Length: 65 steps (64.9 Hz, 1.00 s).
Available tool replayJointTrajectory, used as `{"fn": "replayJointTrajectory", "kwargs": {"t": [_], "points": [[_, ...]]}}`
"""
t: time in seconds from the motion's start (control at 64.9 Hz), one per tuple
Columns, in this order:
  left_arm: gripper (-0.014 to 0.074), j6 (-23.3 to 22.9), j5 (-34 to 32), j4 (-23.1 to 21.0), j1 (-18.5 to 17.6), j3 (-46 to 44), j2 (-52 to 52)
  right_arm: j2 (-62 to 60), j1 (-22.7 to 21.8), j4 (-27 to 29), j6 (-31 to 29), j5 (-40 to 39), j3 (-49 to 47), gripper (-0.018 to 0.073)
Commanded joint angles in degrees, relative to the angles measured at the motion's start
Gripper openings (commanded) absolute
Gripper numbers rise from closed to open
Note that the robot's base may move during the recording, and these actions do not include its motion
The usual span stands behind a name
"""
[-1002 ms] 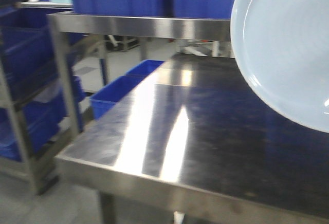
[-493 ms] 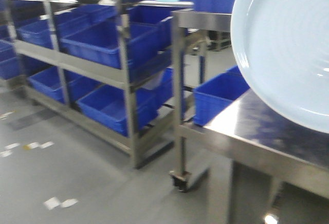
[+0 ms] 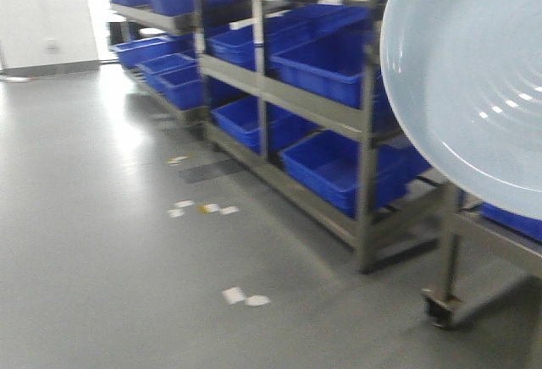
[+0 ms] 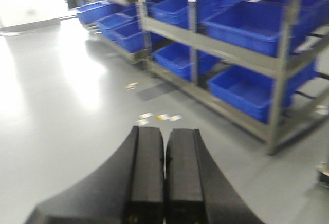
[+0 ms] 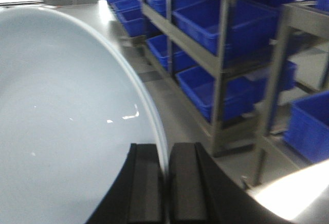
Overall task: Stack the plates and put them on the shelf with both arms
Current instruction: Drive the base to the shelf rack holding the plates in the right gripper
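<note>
A pale blue-white plate [image 3: 474, 90] fills the right of the front view, held up on edge. In the right wrist view my right gripper [image 5: 167, 183] is shut on the rim of this plate [image 5: 61, 121], whose face spreads to the left. Only one plate shows. My left gripper [image 4: 164, 172] is shut with nothing between its fingers, hanging over bare grey floor. A steel shelf [image 3: 305, 107] with several levels stands ahead and to the right, loaded with blue crates. It also appears as the shelf [image 4: 236, 54] and the shelf [image 5: 221, 54] in the wrist views.
A steel frame leg on a castor [image 3: 440, 305] stands at the lower right. White paper scraps [image 3: 241, 297] lie on the grey floor. A second rack of blue crates [image 3: 152, 13] stands farther back left. A bright steel surface [image 5: 303, 188] shows at the lower right.
The view has swung left: the steel tabletop has slid out of sight, while racks and open floor have come in. The plate keeps its place in the frame.
</note>
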Motion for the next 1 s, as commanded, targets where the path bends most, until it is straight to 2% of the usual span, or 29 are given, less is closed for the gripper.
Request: {"fn": "replayJointTrajectory", "kwargs": {"t": [0.0, 0.987], "points": [[0.0082, -0.1, -4.7, -0.2, 0.0, -1.7, 0.2, 0.2, 0.0, -0.2, -0.1, -5.5, -1.8, 0.0048], [0.0082, -0.1, -4.7, -0.2, 0.0, -1.7, 0.2, 0.2, 0.0, -0.2, -0.1, -5.5, -1.8, 0.0048]]}}
